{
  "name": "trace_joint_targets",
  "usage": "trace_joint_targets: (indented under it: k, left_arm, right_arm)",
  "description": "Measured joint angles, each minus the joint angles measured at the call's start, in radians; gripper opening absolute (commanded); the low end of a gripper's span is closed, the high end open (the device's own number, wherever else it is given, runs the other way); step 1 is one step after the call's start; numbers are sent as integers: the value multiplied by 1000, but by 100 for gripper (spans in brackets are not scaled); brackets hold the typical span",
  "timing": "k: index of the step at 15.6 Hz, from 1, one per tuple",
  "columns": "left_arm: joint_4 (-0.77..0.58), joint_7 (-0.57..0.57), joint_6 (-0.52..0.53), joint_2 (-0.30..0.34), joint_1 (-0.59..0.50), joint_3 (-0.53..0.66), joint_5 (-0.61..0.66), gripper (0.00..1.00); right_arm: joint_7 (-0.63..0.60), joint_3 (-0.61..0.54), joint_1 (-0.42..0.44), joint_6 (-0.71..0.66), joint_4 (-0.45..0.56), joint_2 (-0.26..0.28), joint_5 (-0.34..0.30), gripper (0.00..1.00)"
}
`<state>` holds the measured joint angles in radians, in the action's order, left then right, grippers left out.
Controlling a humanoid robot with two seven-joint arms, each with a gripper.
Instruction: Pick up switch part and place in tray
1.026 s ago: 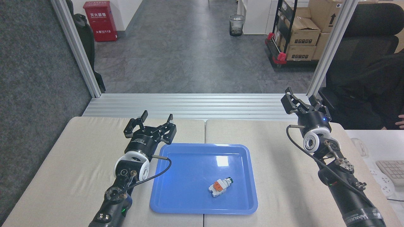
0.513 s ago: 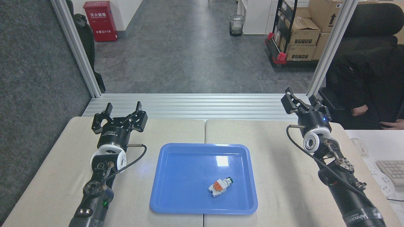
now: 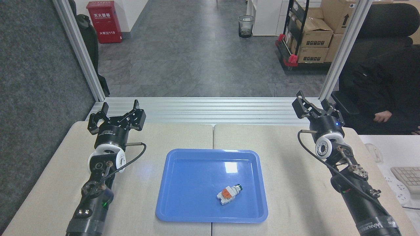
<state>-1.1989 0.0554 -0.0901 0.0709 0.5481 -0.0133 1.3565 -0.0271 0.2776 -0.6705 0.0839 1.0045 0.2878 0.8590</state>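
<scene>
The switch part [image 3: 229, 193], white-grey with an orange block and a dark green cap, lies inside the blue tray [image 3: 183, 209], toward its front right. My left gripper [image 3: 119, 108] is open and empty at the far left of the table, well away from the tray. At the table's far right corner my right gripper [image 3: 314, 100] is also open, holding nothing.
The tray sits across the seam of two beige table pads [image 3: 295, 183]. An aluminium rail platform [image 3: 210, 109] runs behind the table. A person in dark clothes sits at the right, a hand [image 3: 382, 116] near a white desk with a keyboard [image 3: 408, 178].
My left arm has swung left and back from the tray's far left corner to the table's far left. The switch part and right arm have stayed still. The person at the right has shifted.
</scene>
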Motion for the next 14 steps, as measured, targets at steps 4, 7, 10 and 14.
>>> trace_joint_targets:
  k: [4, 7, 10, 14]
  left_arm:
    - [15, 0, 3, -8, 13, 5, 0, 100]
    - [23, 0, 4, -21, 17, 7, 0, 100]
    - [28, 1, 4, -30, 18, 9, 1, 100]
    - [34, 1, 4, -38, 18, 11, 6, 100]
  right_arm:
    - [0, 0, 0, 0, 0, 0, 0, 99]
    - [0, 0, 0, 0, 0, 0, 0, 99]
    - [0, 0, 0, 0, 0, -1, 0, 99]
    - [0, 0, 0, 0, 0, -1, 0, 99]
